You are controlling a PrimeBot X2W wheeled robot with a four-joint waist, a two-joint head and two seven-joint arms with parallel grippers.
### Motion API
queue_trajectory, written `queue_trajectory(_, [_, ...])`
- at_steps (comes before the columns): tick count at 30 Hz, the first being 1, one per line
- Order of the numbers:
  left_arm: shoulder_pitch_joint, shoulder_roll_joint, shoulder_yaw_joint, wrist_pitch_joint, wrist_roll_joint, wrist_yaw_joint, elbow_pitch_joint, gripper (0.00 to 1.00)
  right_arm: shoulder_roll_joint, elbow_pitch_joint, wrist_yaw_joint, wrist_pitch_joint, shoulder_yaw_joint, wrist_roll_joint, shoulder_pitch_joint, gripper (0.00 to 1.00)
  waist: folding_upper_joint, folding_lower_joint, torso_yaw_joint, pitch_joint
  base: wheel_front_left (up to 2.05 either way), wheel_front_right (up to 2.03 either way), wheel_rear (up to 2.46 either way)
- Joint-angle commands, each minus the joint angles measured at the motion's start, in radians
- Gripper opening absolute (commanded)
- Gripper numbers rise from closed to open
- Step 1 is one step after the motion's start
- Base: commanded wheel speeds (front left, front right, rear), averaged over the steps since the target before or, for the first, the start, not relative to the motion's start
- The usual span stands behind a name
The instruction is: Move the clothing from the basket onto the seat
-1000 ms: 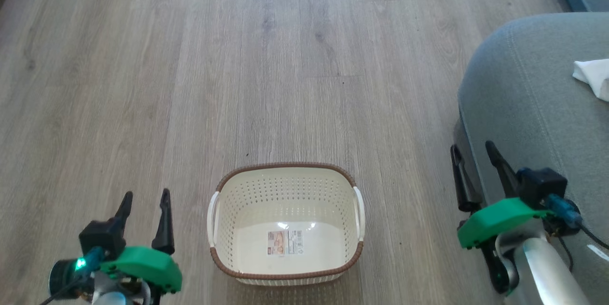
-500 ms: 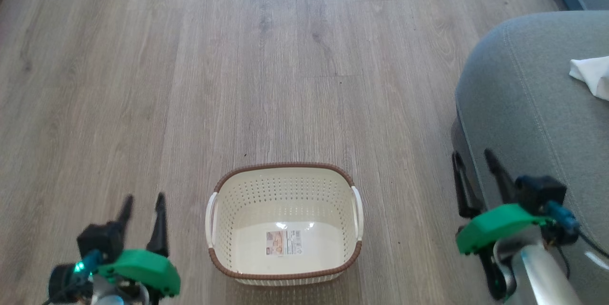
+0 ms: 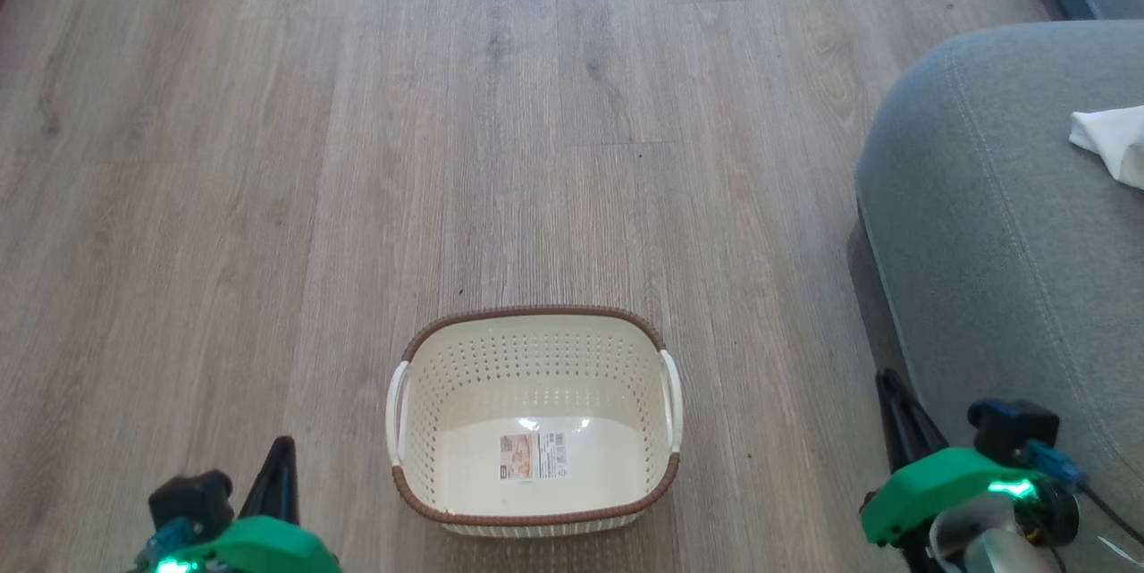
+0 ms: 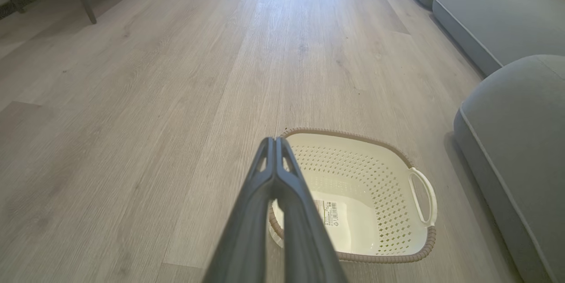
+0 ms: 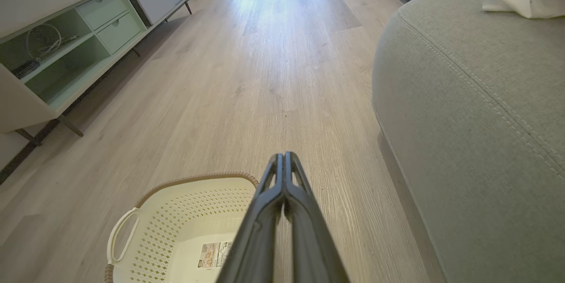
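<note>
Two hands, both pressed tight together. The left hand brings its dark fingers to a single point above the floor, just left of the basket. The right hand does the same between basket and seat. Neither is pinching anything.

The basket sits on the wood floor, bare inside down to the label on its base. Over on the seat, at the right edge of the head view, lies a white fold of clothing. The frame cuts it off, so I cannot tell how much is there.

It looks soft, light and limp, likely to sag and trail. A pinch on a bunched ridge would hold better than one on a flat panel. By the look of it, the transfer is still to be done.
</note>
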Motion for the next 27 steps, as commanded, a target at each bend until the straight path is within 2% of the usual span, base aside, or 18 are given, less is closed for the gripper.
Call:
queue_trajectory(1, [-0.040,0.005,0.007,0.006,-0.031,-0.005,-0.039,0.00,0.001,-0.037,0.000,0.009,-0.008,0.031,-0.046,0.00,0.0000,0.0000,0.000,0.000,0.00,0.00,0.00])
queue_trajectory(27, [-0.059,0.007,0.015,0.081,-0.350,-0.021,-0.076,0.00,0.004,-0.095,0.000,0.086,-0.032,0.330,-0.041,0.00,0.0000,0.0000,-0.001,-0.002,0.00,0.00,0.00])
